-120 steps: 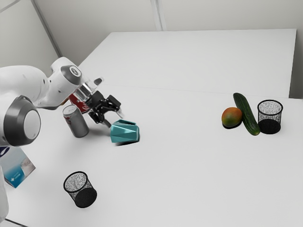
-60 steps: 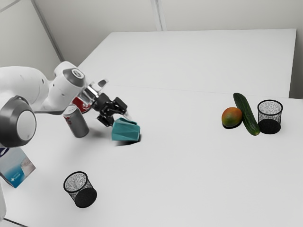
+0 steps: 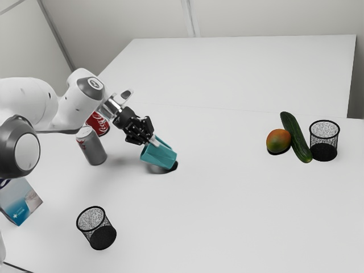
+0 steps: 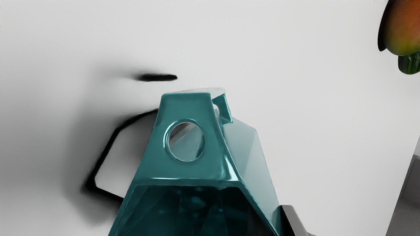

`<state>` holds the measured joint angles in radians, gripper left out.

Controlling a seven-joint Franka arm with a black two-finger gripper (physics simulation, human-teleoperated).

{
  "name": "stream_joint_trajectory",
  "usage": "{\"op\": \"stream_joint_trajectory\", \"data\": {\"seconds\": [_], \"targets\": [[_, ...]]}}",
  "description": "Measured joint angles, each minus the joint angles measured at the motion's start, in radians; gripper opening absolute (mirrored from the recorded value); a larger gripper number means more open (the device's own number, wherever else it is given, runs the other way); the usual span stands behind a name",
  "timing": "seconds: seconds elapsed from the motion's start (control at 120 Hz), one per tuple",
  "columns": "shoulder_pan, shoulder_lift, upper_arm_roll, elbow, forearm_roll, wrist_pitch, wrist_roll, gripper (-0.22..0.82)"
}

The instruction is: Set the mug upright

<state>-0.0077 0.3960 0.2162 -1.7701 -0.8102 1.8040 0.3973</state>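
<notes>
Mug [image 3: 160, 155], teal: tilted, pinched by its wall between the fingers of the gripper [image 3: 152, 140], at its four o'clock in the exterior view. Step: righting, seemingly part done. Next required: base swung toward six o'clock, then lowered flat onto the table [image 3: 227, 205] and released.

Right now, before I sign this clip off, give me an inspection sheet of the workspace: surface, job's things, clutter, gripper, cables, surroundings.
Surface: white table, shadows near the mug.
Job's things: mug tilted, not upright, its open end toward the gripper.
Clutter: silver can, red can, carton, one mesh cup, fruit, cucumber, another mesh cup.
Gripper: shut on the mug.
Cables: thin dark line near the exterior view's lower left corner; cannot tell what it is.
Surroundings: pale walls.
</notes>
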Motion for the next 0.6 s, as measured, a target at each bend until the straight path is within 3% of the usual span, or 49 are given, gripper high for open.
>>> {"op": "stream_joint_trajectory", "data": {"seconds": [0.267, 0.6], "targets": [[-0.009, -0.061, -0.026, 0.011, 0.065, 0.015, -0.025, -0.17], [-0.187, -0.276, -0.043, -0.166, 0.647, 0.213, -0.128, -0.18]]}}
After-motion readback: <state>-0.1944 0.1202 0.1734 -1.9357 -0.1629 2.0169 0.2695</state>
